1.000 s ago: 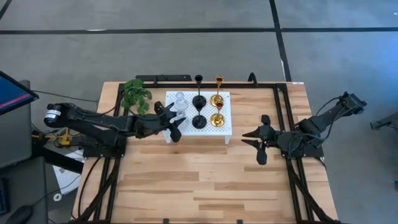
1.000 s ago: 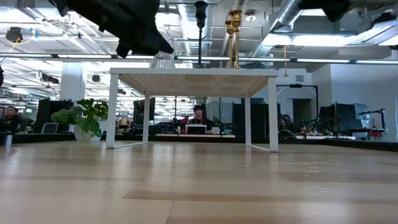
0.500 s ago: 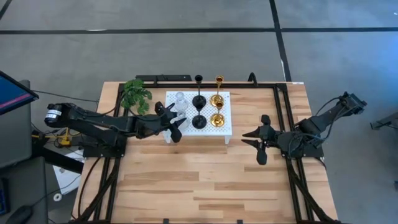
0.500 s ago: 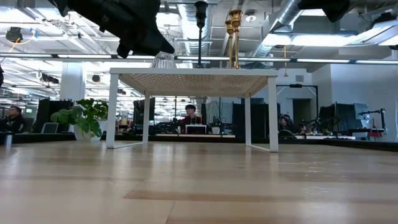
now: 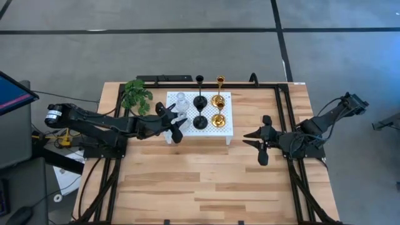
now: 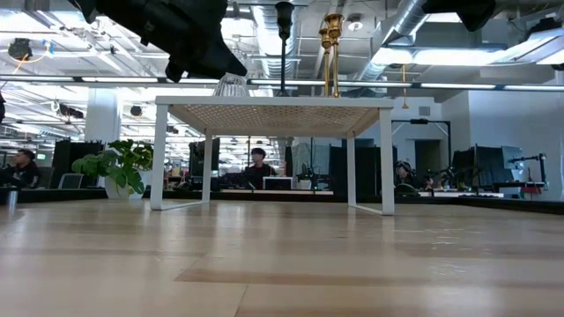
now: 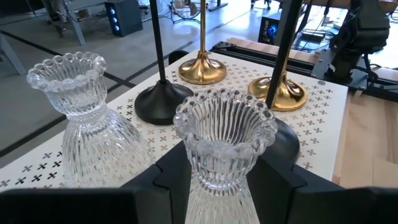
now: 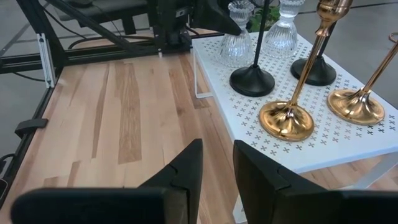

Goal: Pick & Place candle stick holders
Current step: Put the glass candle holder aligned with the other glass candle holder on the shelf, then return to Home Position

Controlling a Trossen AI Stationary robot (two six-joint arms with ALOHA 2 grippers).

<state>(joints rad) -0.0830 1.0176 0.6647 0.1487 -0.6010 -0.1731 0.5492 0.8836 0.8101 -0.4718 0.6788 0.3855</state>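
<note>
Right now the left gripper (image 7: 219,180) is closed around the front clear glass holder (image 7: 224,140) at the near left corner of the white platform (image 5: 225,128); whether the base touches the platform cannot be told. Its glass twin (image 7: 84,121), two black holders (image 5: 199,111) and two gold holders (image 5: 218,110) stand on the platform. Apparently the placing step: next, settle the base, then open. The right gripper (image 5: 257,142) waits apart, fingers slightly parted, holding nothing.

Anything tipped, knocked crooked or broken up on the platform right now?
Nothing stands out. All six holders stand upright on the white platform: two glass, two black, two gold. The left gripper has its jaws around the nearer glass holder; the right gripper waits beside the platform.
</note>
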